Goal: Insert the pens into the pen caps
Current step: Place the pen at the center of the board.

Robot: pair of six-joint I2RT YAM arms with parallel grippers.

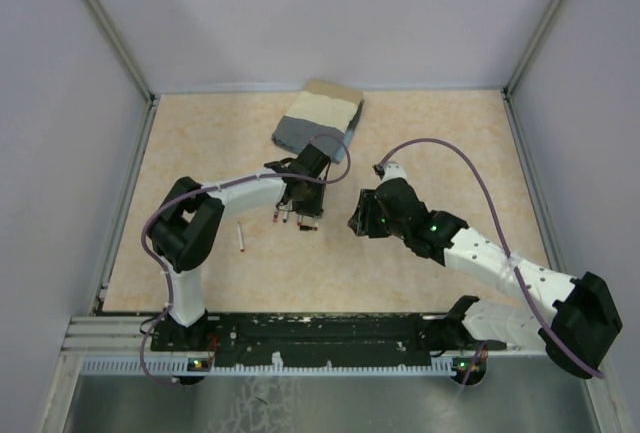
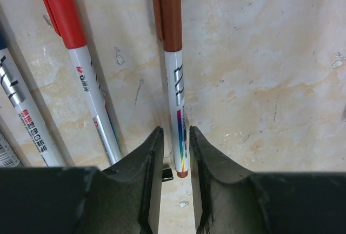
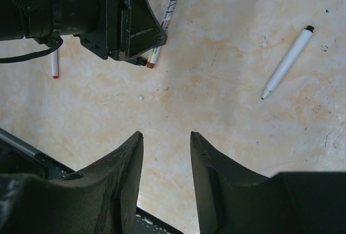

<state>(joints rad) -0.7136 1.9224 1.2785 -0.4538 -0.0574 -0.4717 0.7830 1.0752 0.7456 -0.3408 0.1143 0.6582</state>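
Top view: left gripper (image 1: 298,211) low over a small cluster of pens (image 1: 286,218) mid-surface (image 1: 430,153). One stray pen (image 1: 241,239) lies nearer the left edge. Right gripper (image 1: 362,217) hovers just beside. Left wrist: fingers (image 2: 146,169) slightly spread, straddling the tail of a brown-red-capped pen (image 2: 175,82) without pinching. Its long axis runs straight away from them, cap outermost. A red-capped pen (image 2: 81,66) lies beside it, slanted. Both look done. Right wrist: fingers (image 3: 127,169) spread, empty. An uncapped pen (image 3: 286,61) lies diagonally, tip toward the fingers. Likely next: pinch it mid-barrel and find its cap; a loose black cap lies by the left fingers.
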